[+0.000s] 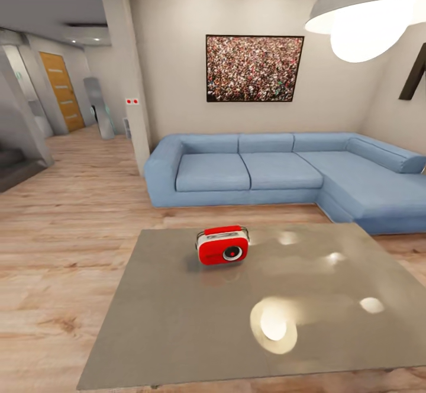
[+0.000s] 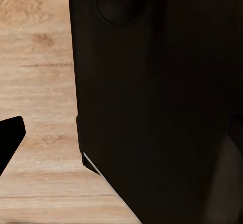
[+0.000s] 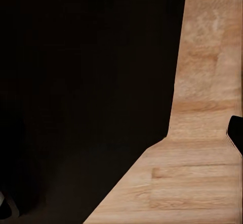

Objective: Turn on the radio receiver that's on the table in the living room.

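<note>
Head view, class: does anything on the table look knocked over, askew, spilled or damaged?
Nothing stands out. The red radio receiver stands upright on the glossy table, dial facing the camera, intact. The bright patches on the tabletop are lamp reflections, not spills.

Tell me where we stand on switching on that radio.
Done: the robot faces the living-room table, with the radio receiver upright near its far edge, dial toward the camera. In hand: nothing; the wrist views look down at the wood floor beside dark robot parts. Left: reach in and turn it on.
</note>
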